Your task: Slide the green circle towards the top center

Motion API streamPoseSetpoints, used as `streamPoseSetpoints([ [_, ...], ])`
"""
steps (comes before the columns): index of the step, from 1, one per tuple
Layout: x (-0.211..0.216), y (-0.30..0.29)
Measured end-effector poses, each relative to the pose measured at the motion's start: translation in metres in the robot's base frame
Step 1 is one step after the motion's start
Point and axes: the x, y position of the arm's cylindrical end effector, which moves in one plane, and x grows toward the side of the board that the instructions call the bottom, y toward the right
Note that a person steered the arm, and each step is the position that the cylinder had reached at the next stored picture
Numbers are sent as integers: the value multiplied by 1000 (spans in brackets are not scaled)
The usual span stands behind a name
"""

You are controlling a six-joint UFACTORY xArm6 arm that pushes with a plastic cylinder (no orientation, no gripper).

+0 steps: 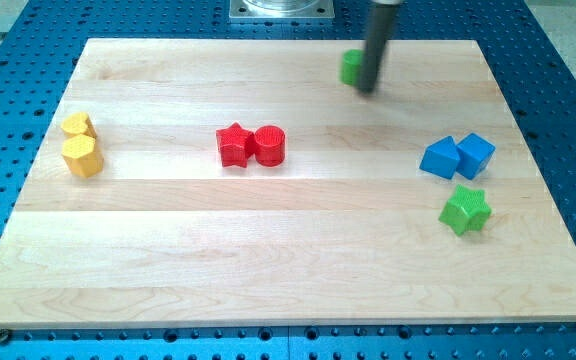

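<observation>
One green circle (350, 67) sits near the view's top edge of the surface (268, 240), a bit right of centre. Most of it shows: a small green cylinder, only its right edge covered by the dark rod. Rod comes down from the view's top; its tip (367, 89) is touching or just beside the circle on the circle's right side, slightly toward the view's bottom. No pincer on this arm, so nothing to call apart or together, just the bare rod end.

Block count, eight total:
- 2 green: the circle, plus a green star (465, 210) at lower right.
- 2 red: red star (234, 145) and red cylinder (270, 145), touching side by side near the middle.
- 2 blue: blue block (440, 158), shape unclear, and blue cube (476, 153), touching, at the right, just above the green star.
- 2 yellow: upper yellow block (77, 126) and lower yellow block (82, 155), touching, at the far left; shapes hard to make out.

Surface is light wood, lying on a blue perforated base (558, 60).
</observation>
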Motion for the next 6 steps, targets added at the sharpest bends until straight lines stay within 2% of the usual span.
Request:
streamPoseSetpoints([
  [1, 5, -22],
  [2, -13, 34],
  [3, -44, 25],
  [4, -43, 3],
  [5, -18, 16],
  [6, -41, -17],
])
